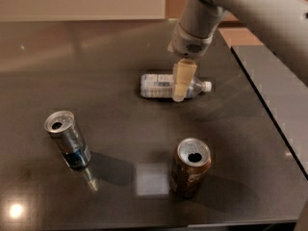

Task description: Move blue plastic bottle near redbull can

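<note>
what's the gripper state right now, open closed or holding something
gripper: down at the lying bottle, towards its cap end; open, holding nothing.
</note>
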You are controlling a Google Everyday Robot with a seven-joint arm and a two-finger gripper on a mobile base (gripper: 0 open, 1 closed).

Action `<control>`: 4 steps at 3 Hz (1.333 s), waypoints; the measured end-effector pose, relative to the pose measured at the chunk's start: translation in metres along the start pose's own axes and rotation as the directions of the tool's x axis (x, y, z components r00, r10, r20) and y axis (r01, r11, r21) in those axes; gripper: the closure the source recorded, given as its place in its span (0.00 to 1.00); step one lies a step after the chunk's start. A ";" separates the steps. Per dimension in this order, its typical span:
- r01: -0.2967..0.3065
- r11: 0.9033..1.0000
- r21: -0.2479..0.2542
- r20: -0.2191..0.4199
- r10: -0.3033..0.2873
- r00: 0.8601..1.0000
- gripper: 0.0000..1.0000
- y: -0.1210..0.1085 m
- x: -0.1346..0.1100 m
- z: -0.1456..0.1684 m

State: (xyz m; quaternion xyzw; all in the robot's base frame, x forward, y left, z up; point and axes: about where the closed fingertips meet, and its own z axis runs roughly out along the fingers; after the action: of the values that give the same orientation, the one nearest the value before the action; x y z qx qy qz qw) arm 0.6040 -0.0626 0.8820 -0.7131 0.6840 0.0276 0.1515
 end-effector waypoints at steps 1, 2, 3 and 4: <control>0.028 0.999 -0.020 -0.087 -0.029 0.996 0.00 0.010 0.003 0.030; 0.041 0.999 -0.033 -0.139 -0.045 0.989 0.04 0.016 0.005 0.044; 0.041 0.998 -0.042 -0.161 -0.048 0.986 0.20 0.020 0.008 0.046; 0.037 0.999 -0.038 -0.158 -0.043 0.987 0.44 0.019 0.010 0.035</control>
State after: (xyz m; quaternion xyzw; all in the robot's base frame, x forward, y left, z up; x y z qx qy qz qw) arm 0.5922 -0.0637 0.8426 -0.7292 0.6788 -0.0204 0.0845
